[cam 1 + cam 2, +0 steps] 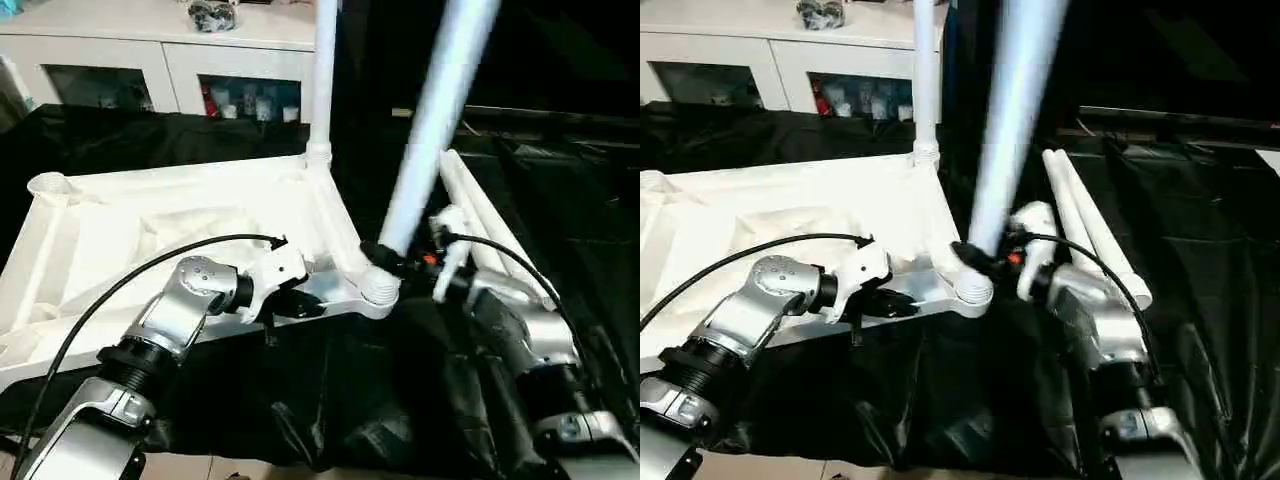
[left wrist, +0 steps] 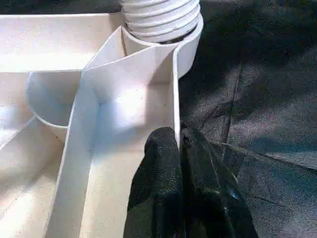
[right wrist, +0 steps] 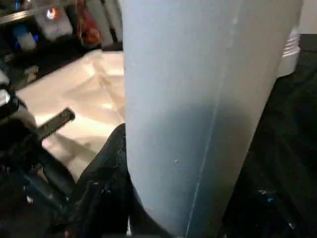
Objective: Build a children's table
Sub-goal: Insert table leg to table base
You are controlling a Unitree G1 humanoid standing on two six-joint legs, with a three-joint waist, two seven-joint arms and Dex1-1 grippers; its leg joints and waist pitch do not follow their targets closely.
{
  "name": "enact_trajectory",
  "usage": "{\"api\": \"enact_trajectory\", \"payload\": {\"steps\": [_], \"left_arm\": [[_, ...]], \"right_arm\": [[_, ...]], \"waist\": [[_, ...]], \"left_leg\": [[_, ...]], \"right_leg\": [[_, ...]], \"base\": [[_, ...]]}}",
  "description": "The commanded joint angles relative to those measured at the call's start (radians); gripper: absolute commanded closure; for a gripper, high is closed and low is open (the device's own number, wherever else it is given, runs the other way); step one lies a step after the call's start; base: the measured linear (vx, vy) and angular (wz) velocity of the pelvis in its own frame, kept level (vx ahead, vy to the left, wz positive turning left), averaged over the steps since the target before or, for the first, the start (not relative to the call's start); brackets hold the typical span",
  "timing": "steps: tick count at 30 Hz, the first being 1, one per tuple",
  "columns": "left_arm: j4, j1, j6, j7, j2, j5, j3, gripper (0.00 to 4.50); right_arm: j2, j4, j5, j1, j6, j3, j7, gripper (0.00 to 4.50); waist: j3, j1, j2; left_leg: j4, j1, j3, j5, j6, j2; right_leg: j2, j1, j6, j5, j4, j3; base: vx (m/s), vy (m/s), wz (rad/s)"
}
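White plastic throughout: the table top (image 1: pixel 180 240) lies upside down on the black-covered work table (image 1: pixel 560 200), one leg (image 1: pixel 325 80) upright in its far right socket, and a second leg (image 1: pixel 435 120) leans up and to the right from the near right socket (image 1: pixel 379 287), so its long axis must tip left to stand true. The right gripper (image 1: pixel 385 260) is clamped on that leg just above the socket, while the left gripper (image 2: pixel 179 148) pinches the top's near rim. Two spare legs (image 1: pixel 480 225) lie just right; above is open.
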Motion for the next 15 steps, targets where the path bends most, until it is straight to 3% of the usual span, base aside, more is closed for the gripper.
{"api": "enact_trajectory", "payload": {"steps": [1, 4, 7, 8, 9, 11, 12, 13, 14, 15], "left_arm": [[0.021, -0.013, 0.014, 0.011, 0.021, 0.027, -0.002, 4.50], [0.033, -0.020, 0.011, 0.018, 0.016, 0.028, 0.000, 4.50], [0.041, -0.030, 0.010, 0.028, 0.009, 0.029, 0.003, 4.50], [0.045, -0.034, 0.010, 0.034, 0.006, 0.029, 0.004, 4.50], [0.045, -0.034, 0.010, 0.034, 0.006, 0.029, 0.004, 4.50], [0.060, -0.045, 0.003, 0.044, 0.003, 0.033, 0.003, 4.50], [0.064, -0.048, 0.001, 0.045, 0.002, 0.033, 0.003, 4.50], [0.065, -0.049, 0.001, 0.046, 0.001, 0.034, 0.003, 4.50], [0.068, -0.051, -0.001, 0.045, 0.002, 0.034, 0.003, 4.50], [0.070, -0.053, -0.002, 0.044, 0.002, 0.034, 0.003, 4.50]], "right_arm": [[-0.006, 0.068, -0.014, 0.069, 0.024, -0.032, -0.053, 2.64], [0.021, 0.053, 0.019, 0.110, -0.011, -0.068, -0.064, 2.64], [0.054, 0.042, 0.045, 0.154, -0.048, -0.103, -0.084, 2.64], [0.064, 0.035, 0.048, 0.171, -0.064, -0.109, -0.087, 2.64], [0.064, 0.035, 0.048, 0.171, -0.064, -0.109, -0.087, 2.64], [0.085, -0.014, 0.019, 0.223, -0.137, -0.098, -0.118, 2.64], [0.086, -0.034, 0.001, 0.238, -0.165, -0.088, -0.128, 2.64], [0.086, -0.041, -0.006, 0.244, -0.174, -0.084, -0.132, 2.64], [0.085, -0.071, -0.016, 0.258, -0.181, -0.075, -0.138, 2.64], [0.081, -0.094, -0.027, 0.268, -0.180, -0.064, -0.142, 2.64]], "waist": [[-0.043, -0.001, 0.018], [-0.042, 0.000, 0.021], [-0.039, 0.001, 0.031], [-0.038, 0.000, 0.027], [-0.038, 0.001, 0.025], [-0.034, 0.003, 0.040], [-0.033, 0.002, 0.034], [-0.033, 0.002, 0.034], [-0.033, 0.003, 0.042], [-0.032, 0.002, 0.039]], "left_leg": [[-0.091, 0.001, -0.010, -0.244, -0.009, 0.040], [-0.093, 0.002, -0.010, -0.275, -0.013, 0.040], [-0.096, 0.003, -0.014, -0.305, -0.016, 0.040], [-0.096, 0.003, -0.013, -0.312, -0.015, 0.040], [-0.097, 0.004, -0.014, -0.318, -0.016, 0.040], [-0.099, 0.004, -0.017, -0.337, -0.019, 0.040], [-0.099, 0.003, -0.016, -0.339, -0.017, 0.039], [-0.100, 0.003, -0.018, -0.336, -0.015, 0.039], [-0.101, 0.003, -0.020, -0.336, -0.015, 0.039], [-0.101, 0.002, -0.019, -0.334, -0.012, 0.039]], "right_leg": [[-0.070, 0.041, -0.212, -0.282, -0.083, 0.033], [-0.070, 0.039, -0.200, -0.323, -0.089, 0.034], [-0.073, 0.037, -0.186, -0.386, -0.094, 0.034], [-0.072, 0.036, -0.181, -0.399, -0.097, 0.034], [-0.073, 0.034, -0.175, -0.419, -0.099, 0.034], [-0.076, 0.030, -0.161, -0.464, -0.104, 0.035], [-0.074, 0.031, -0.152, -0.477, -0.108, 0.035], [-0.077, 0.030, -0.144, -0.501, -0.109, 0.035], [-0.077, 0.030, -0.142, -0.507, -0.108, 0.035], [-0.075, 0.030, -0.135, -0.514, -0.110, 0.035]], "base": [[0.000, 0.000, 0.00], [0.000, 0.000, 0.00], [0.000, 0.000, 0.00], [0.000, 0.000, 0.00], [0.000, 0.000, 0.00], [0.000, 0.000, 0.00], [0.000, 0.000, 0.00], [0.000, 0.000, 0.00], [0.000, 0.000, 0.00], [0.000, 0.000, 0.00]]}}
